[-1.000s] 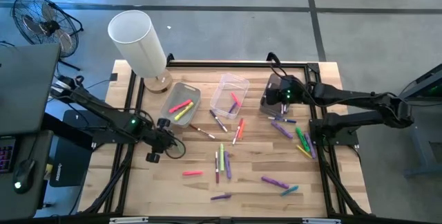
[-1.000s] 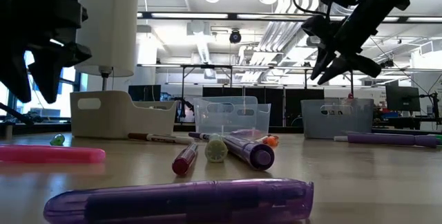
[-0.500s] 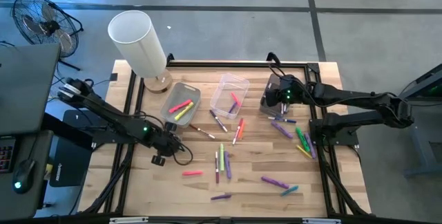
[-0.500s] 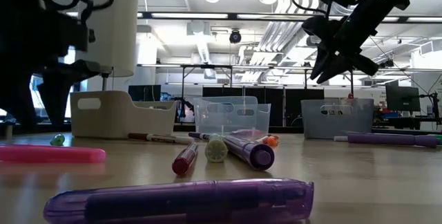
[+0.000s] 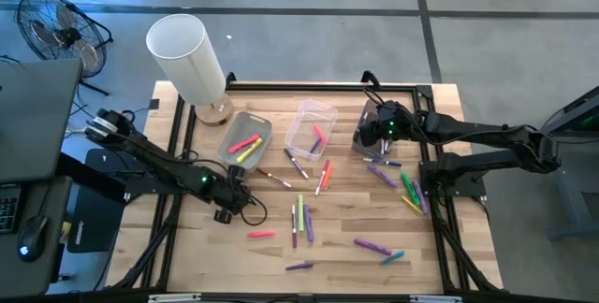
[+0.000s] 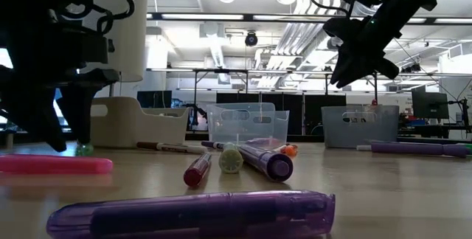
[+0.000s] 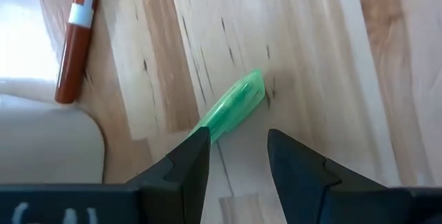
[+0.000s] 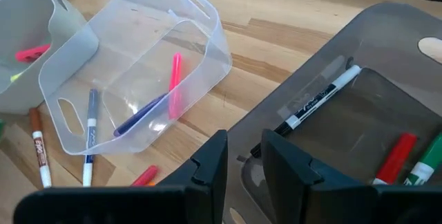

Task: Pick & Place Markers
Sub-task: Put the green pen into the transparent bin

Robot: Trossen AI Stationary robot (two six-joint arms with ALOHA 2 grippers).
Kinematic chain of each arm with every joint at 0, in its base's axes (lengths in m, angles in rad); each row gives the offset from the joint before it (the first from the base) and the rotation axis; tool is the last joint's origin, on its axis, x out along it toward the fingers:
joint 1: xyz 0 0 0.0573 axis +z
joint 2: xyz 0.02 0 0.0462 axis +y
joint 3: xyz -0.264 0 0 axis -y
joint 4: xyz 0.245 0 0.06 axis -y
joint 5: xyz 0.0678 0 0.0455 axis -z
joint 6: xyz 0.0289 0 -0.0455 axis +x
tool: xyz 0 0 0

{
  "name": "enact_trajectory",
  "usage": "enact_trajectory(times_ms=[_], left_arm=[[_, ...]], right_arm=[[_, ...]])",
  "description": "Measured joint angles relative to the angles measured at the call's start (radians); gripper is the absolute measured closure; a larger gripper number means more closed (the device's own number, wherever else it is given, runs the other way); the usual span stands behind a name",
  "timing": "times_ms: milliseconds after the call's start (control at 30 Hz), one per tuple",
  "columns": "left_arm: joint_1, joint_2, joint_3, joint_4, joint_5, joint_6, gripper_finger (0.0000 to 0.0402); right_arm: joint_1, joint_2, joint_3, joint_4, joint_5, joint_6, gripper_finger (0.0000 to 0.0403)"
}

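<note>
Hovering open left hand (image 7: 233,156) just over green marker (image 7: 231,111), right hand (image 8: 242,156) open above grey bin (image 8: 387,65)

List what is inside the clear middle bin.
The clear bin holds a pink marker and a thin blue-purple pen. Nothing looks covered; its walls are see-through.

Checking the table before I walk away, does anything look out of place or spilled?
Yes: many markers lie scattered loose across the table, outside the bins. Nothing looks damaged or spilled.
</note>
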Motion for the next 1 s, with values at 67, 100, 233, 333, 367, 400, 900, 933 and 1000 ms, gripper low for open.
enact_trajectory(times_ms=[67, 100, 233, 333, 367, 400, 900, 933, 1000], left_arm=[[0.000, 0.000, 0.000, 0.019, 0.006, -0.023, 0.0259], [0.000, 0.001, 0.000, 0.027, 0.010, -0.039, 0.0259], [0.000, 0.000, 0.000, 0.033, 0.071, -0.086, 0.0259], [-0.001, 0.005, -0.004, 0.039, 0.140, -0.133, 0.0260], [-0.001, 0.003, -0.001, 0.046, 0.149, -0.150, 0.0260], [-0.001, 0.004, 0.004, 0.041, 0.163, -0.167, 0.0260], [0.019, 0.006, 0.092, -0.051, 0.050, 0.048, 0.0260], [0.032, 0.015, 0.092, -0.058, 0.055, 0.061, 0.0260], [0.062, 0.029, 0.091, -0.072, 0.056, 0.083, 0.0260]], right_arm=[[0.000, 0.000, 0.000, 0.000, 0.000, -0.001, 0.0324], [0.000, 0.000, 0.000, 0.000, 0.000, -0.001, 0.0324], [0.000, 0.000, 0.000, 0.000, 0.000, -0.008, 0.0324], [0.000, 0.000, 0.000, 0.000, 0.000, -0.008, 0.0324], [0.000, 0.000, 0.000, 0.000, 0.000, -0.008, 0.0324], [0.000, 0.000, 0.000, 0.000, 0.000, -0.007, 0.0324], [0.000, 0.000, 0.000, 0.006, 0.014, -0.008, 0.0324], [0.000, 0.000, 0.000, 0.006, 0.014, -0.008, 0.0324], [0.000, 0.000, 0.000, 0.006, 0.014, -0.008, 0.0324]])
